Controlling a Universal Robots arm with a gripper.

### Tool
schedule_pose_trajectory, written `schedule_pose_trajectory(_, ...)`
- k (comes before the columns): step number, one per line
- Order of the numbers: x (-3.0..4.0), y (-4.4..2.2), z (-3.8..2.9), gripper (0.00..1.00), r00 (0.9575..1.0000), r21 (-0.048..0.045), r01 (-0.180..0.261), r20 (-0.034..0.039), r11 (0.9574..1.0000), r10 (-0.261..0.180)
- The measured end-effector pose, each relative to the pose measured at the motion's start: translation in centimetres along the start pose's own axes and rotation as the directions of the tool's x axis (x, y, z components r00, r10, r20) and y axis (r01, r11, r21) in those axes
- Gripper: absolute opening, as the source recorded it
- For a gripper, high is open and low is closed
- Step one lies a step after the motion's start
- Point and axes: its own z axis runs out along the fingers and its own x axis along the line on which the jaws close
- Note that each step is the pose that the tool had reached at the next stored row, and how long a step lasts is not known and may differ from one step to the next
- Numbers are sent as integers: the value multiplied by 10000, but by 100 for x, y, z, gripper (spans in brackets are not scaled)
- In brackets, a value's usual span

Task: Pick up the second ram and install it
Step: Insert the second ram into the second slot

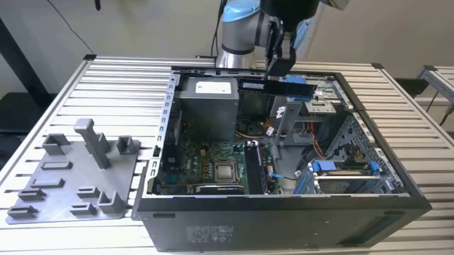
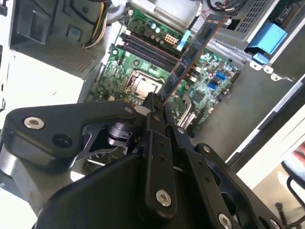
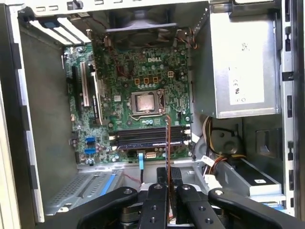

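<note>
The second ram hangs in the air above the open computer case, held lengthwise and level over the case's far side, beside the power supply; it touches nothing but the fingers. The gripper is clamped on its upper edge, jaws pressed flat to both faces. In the second wrist view we see the card running out from the closed gripper as a long dark strip with chips along it. In the first wrist view it shows edge-on as a thin line rising from the gripper and crossing in front of the memory slots, well clear of them. The slots lie just beside the CPU socket on the green motherboard. Bright-blue drive clips sit in the case at the exterior view's right. A grey fixture tray lies on the slatted table at the exterior view's left.
</note>
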Motion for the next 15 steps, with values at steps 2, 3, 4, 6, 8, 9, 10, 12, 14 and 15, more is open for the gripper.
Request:
schedule_pose_trajectory(2,0,0,3,14,9995,-5,-305,-2,9995,305)
schedule_pose_trajectory(3,0,0,4,14,9989,-7,-462,-3,9989,462)
schedule_pose_trajectory(4,0,0,5,14,9980,-10,-629,-5,9980,629)
schedule_pose_trajectory(6,0,0,7,14,9953,-15,-969,-8,9953,969)
schedule_pose_trajectory(8,0,0,10,14,9912,-20,-1327,-11,9912,1327)
schedule_pose_trajectory(9,0,0,11,14,9887,-22,-1497,-14,9887,1497)
schedule_pose_trajectory(10,0,0,12,14,9861,-25,-1661,-16,9861,1660)
schedule_pose_trajectory(12,0,0,14,14,9797,-30,-2005,-19,9797,2005)
schedule_pose_trajectory(14,0,0,16,14,9721,-35,-2344,-23,9721,2344)
schedule_pose_trajectory(15,0,0,17,14,9679,-37,-2513,-25,9679,2512)
